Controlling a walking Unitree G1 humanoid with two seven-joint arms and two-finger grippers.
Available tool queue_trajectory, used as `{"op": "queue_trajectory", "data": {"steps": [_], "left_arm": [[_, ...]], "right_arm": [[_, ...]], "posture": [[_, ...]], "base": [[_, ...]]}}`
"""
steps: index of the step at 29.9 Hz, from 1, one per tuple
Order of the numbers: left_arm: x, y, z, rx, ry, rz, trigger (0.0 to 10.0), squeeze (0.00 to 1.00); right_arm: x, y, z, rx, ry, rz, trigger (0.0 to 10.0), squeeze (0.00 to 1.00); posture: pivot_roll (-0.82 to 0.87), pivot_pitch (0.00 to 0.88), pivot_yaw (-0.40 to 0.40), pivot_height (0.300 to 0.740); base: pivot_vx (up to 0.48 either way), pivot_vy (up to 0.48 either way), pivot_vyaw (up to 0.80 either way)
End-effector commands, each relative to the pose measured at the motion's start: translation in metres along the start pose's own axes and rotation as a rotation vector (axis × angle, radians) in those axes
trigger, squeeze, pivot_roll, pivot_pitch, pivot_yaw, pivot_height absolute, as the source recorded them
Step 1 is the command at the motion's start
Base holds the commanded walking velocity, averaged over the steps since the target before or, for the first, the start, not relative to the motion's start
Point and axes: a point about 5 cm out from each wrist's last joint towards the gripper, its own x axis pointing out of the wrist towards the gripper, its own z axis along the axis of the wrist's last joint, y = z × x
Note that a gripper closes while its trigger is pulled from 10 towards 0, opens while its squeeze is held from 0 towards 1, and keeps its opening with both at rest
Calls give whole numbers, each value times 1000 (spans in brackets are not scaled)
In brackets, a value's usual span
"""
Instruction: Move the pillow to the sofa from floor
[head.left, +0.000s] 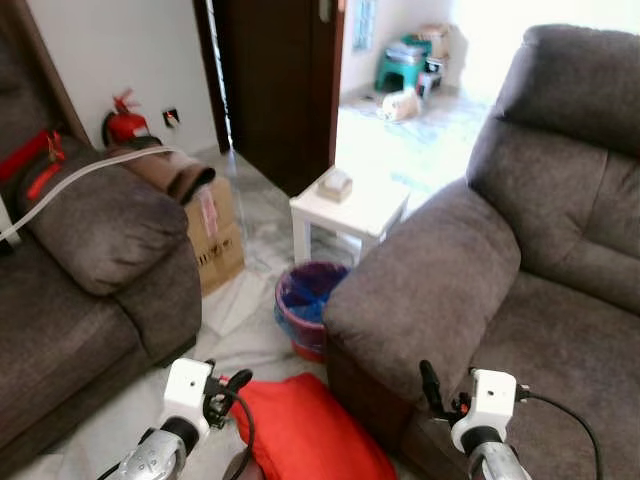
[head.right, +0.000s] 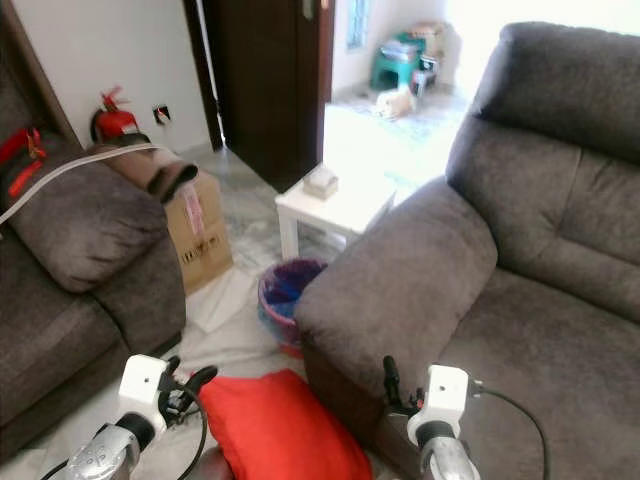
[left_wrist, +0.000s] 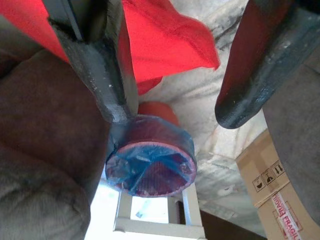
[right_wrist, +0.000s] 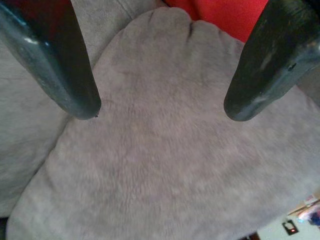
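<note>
A red pillow (head.left: 310, 430) lies on the marble floor at the foot of the grey sofa (head.left: 520, 290) on my right. My left gripper (head.left: 228, 390) hovers just left of the pillow's upper corner, open with nothing between its fingers. In the left wrist view the pillow (left_wrist: 165, 40) shows red behind the two fingers. My right gripper (head.left: 432, 385) is open above the front of the sofa's armrest (head.left: 420, 290). The right wrist view looks down on the grey armrest (right_wrist: 160, 150), with a strip of the pillow (right_wrist: 220, 15) beyond it.
A bin (head.left: 305, 305) lined with blue plastic stands just beyond the pillow, beside a small white table (head.left: 350, 210). Another grey sofa (head.left: 90, 270) is on my left with a cardboard box (head.left: 215, 235) next to it. A fire extinguisher (head.left: 125, 122) stands by the wall.
</note>
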Motion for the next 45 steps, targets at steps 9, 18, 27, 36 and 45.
{"op": "queue_trajectory", "data": {"steps": [9,18,27,36,45], "left_arm": [[-13,2,-10,158,161,-300,10000,0],[-48,40,-6,400,373,-623,10000,1000],[-64,81,-2,771,555,-701,10000,1000],[-61,82,-11,1001,577,-716,10000,1000],[-42,95,-5,981,476,-415,10000,0]], "right_arm": [[-1,-2,0,1,-2,-8,10000,0],[0,-1,0,-1,6,9,10000,0],[2,-4,3,-9,7,18,10000,0],[2,-6,3,-19,17,28,10000,0],[3,-5,4,-21,17,33,10000,0]], "posture": [[30,93,36,607],[42,91,30,607],[47,96,15,607],[45,108,-3,607],[42,115,-9,607]], "base": [[0,0,0],[0,0,0],[0,0,0],[0,0,0],[0,0,0]]}}
